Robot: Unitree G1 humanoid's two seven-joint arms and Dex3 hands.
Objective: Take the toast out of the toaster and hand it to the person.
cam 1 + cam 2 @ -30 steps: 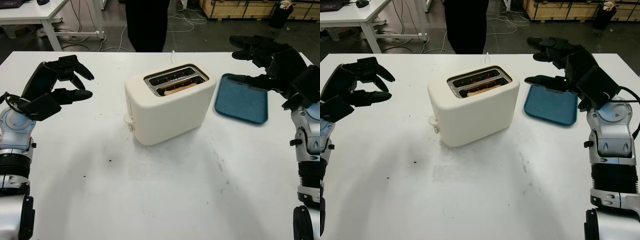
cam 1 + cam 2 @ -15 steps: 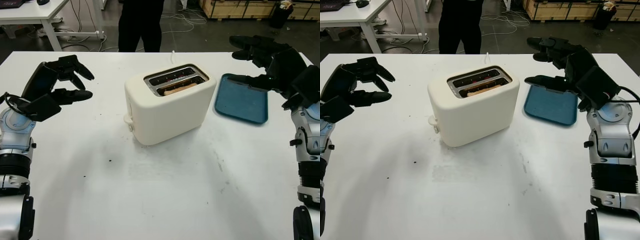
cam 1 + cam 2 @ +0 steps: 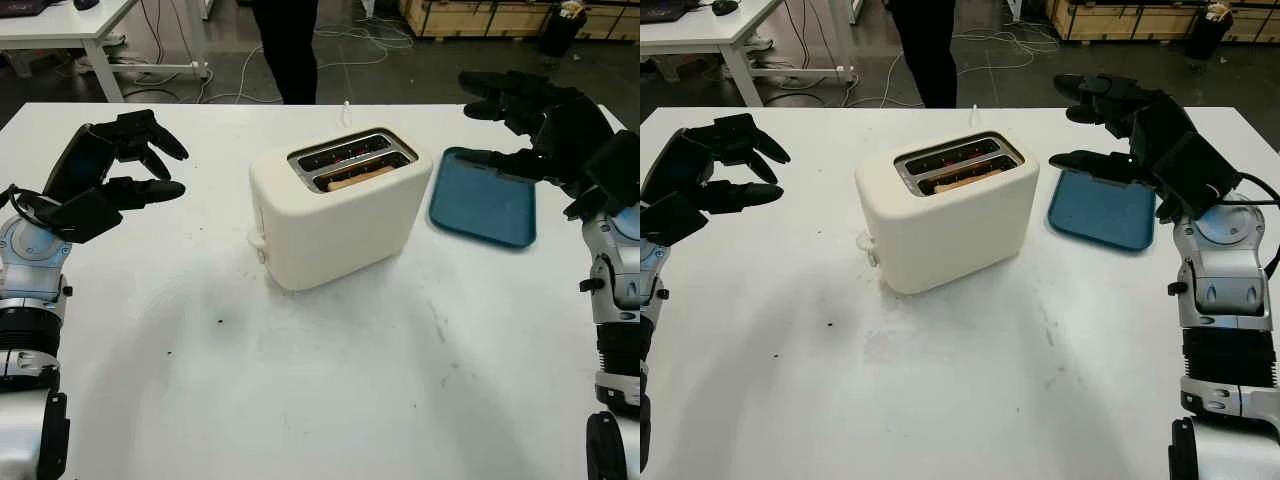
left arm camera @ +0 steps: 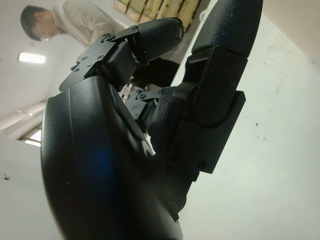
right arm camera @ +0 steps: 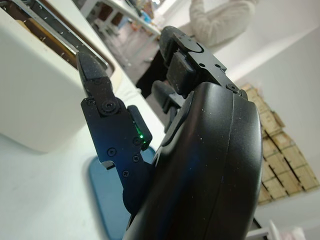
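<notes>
A cream two-slot toaster stands near the middle of the white table. A slice of toast sits low in its nearer slot; the far slot glows red inside. My left hand hovers nearly closed over the table's left side, well clear of the toaster. My right hand is open above the far edge of the blue tray, to the right of the toaster. A person in dark trousers stands beyond the table's far edge.
The blue tray lies flat to the right of the toaster with nothing on it. A white cord runs from the toaster's back toward the far edge. Desks, cables and wooden crates fill the floor behind.
The person behind the table has shifted stance, legs now closer together. Both hands and the toaster have stayed where they were.
</notes>
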